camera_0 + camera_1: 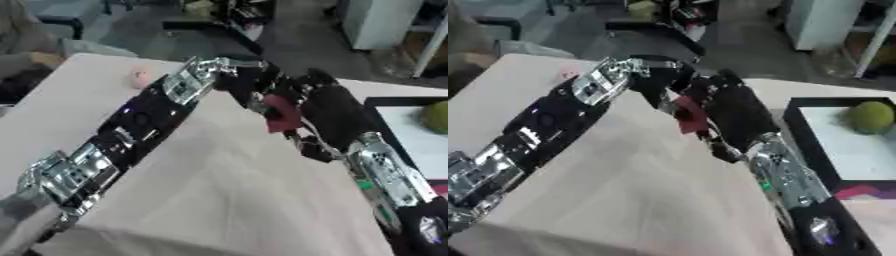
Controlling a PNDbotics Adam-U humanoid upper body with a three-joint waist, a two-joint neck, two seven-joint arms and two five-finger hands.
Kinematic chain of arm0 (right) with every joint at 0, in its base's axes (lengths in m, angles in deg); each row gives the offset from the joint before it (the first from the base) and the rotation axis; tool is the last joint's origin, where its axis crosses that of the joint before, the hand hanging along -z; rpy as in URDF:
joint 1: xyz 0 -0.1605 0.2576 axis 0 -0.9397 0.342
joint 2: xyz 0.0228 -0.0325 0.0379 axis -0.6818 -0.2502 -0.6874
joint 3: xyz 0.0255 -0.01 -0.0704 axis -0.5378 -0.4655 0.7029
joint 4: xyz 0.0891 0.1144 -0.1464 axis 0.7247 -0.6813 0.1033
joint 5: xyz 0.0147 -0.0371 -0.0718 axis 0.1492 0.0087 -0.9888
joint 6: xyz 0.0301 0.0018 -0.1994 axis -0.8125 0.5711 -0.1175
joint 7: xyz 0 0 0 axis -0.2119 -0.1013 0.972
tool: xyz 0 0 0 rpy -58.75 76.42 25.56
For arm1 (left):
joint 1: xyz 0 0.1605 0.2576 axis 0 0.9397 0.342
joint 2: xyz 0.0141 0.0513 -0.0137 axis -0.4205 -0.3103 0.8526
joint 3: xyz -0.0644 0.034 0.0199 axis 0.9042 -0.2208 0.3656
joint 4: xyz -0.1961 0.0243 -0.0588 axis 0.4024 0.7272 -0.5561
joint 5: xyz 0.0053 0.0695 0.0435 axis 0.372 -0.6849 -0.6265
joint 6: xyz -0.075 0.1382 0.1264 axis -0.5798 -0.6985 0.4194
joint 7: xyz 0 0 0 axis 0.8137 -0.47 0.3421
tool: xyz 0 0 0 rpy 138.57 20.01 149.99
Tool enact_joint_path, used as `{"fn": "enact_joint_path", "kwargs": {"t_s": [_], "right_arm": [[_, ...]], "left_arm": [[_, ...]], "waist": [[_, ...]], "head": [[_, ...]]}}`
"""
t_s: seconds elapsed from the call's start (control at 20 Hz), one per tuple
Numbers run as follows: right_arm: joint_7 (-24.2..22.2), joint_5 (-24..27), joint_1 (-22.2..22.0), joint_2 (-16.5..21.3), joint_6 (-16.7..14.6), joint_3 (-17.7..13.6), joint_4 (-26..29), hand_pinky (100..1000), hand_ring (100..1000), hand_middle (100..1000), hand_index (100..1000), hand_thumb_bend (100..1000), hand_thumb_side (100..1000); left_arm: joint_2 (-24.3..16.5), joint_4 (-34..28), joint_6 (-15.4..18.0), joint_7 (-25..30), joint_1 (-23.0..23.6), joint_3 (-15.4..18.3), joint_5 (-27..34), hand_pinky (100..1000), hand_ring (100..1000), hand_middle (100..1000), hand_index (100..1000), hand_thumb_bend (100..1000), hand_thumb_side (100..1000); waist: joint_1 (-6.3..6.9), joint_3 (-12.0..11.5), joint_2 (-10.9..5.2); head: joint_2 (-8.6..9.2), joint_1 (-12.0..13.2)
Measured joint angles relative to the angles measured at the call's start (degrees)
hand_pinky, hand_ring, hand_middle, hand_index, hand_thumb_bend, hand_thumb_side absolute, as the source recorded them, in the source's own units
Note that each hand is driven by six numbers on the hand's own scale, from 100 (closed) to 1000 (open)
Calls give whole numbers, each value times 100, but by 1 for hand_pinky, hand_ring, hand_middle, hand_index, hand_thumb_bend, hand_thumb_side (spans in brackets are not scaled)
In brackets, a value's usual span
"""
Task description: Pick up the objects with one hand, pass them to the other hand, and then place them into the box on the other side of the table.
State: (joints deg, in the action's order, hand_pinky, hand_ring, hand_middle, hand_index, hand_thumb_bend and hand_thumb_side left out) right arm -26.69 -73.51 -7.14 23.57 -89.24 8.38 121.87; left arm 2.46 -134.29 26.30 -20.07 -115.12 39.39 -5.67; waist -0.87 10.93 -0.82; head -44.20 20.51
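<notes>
The surface (219, 190) under me is a pale cloth-covered top, and both my arms meet above its far middle, at about twelve o'clock. At three o'clock sits the black-rimmed box (798, 135), its white floor already carrying a green round fruit (871, 117). My right hand (732, 112) has its fingers curled around a dark red object (690, 116), the thing being passed. My left hand (658, 82) is right against it from the eleven o'clock side; whether its fingers are closed on the object or only near it, I cannot tell. That is the risk as I judge it: if one hand lets go before the other truly has it, the object drops onto the surface short of the box. A small pink thing (138, 77) lies at ten o'clock, untouched.
</notes>
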Motion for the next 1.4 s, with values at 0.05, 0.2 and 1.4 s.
{"fn": "enact_joint_path", "kwargs": {"t_s": [0.05,0.2,1.4], "right_arm": [[62,-3,-2,1,29,7,0,886,767,712,338,100,100],[182,-20,-3,4,81,17,0,874,757,682,329,100,100],[1481,1385,-355,1607,2140,-1887,-1223,556,662,480,499,100,115]], "left_arm": [[-13,-7,10,31,-1,11,4,699,512,489,562,592,233],[-59,-20,49,162,-15,33,29,719,546,528,622,674,283],[-1349,-433,757,-1068,814,1263,-625,778,639,630,756,880,503]], "waist": [[0,-1,0],[-8,-3,0],[-26,16,-11]], "head": [[0,-6],[0,-44],[-1,-691]]}}
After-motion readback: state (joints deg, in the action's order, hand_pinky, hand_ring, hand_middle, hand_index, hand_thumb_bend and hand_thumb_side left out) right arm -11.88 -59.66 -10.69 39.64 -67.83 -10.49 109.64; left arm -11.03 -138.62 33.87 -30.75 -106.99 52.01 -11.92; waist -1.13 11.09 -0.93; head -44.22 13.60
